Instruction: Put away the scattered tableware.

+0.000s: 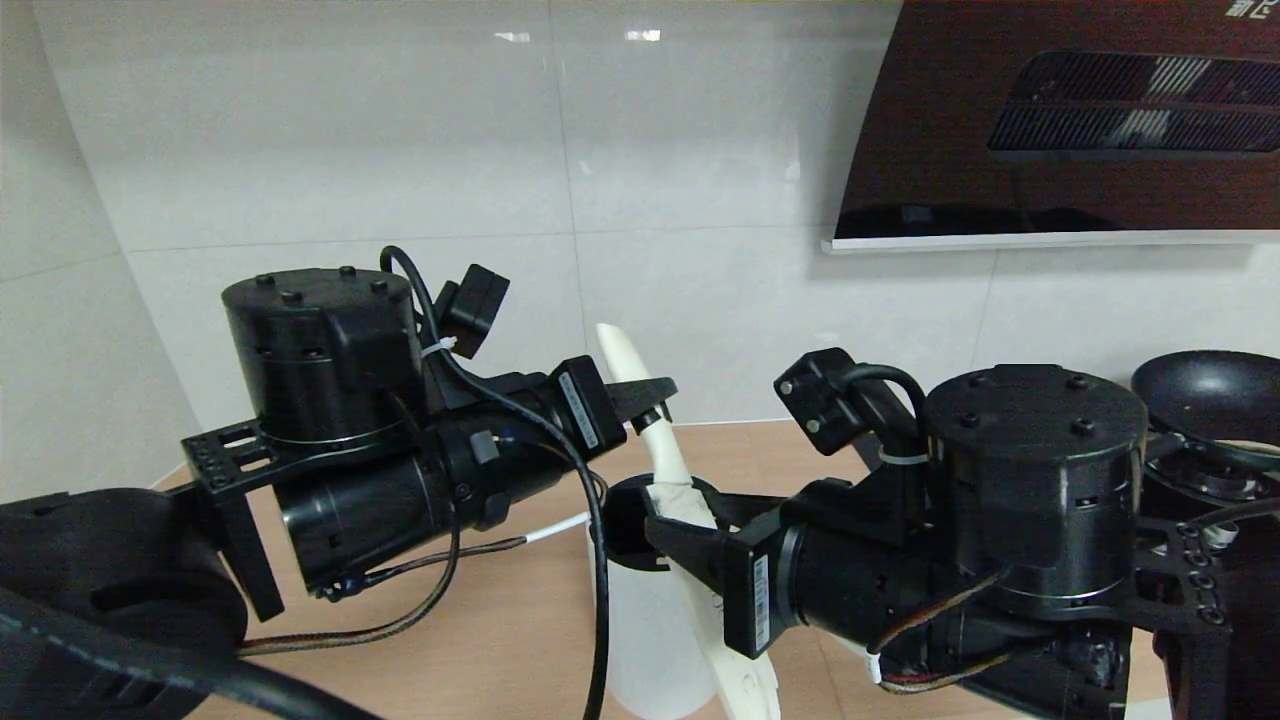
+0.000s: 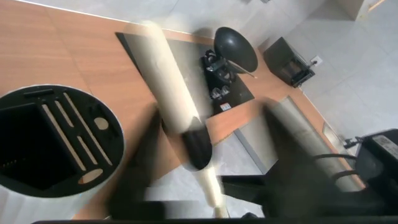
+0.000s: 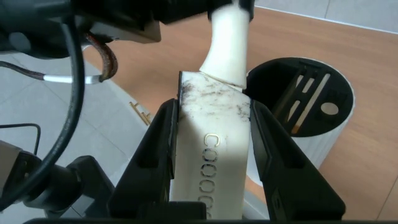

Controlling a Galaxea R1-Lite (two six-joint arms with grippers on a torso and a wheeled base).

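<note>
The right gripper [image 3: 214, 111] pinches the broad, flat part of a cream knife, one finger [image 3: 158, 146] pressed against each edge. The left gripper [image 1: 650, 402] is closing on the narrow handle farther up, while only the right one holds the knife. It hangs tilted in the head view, thin end up towards the tiled wall [image 1: 400, 150]. Its flat face is scuffed with dark marks and carries raised lettering. Just beside and below it stands a white cylindrical utensil holder [image 1: 650, 640] with a black slotted top [image 2: 93, 112], on the wooden counter [image 1: 480, 620]. Farther right, a black wok [image 1: 1210, 390] sits on the hob beneath a dark range hood [image 1: 1060, 120].
</note>
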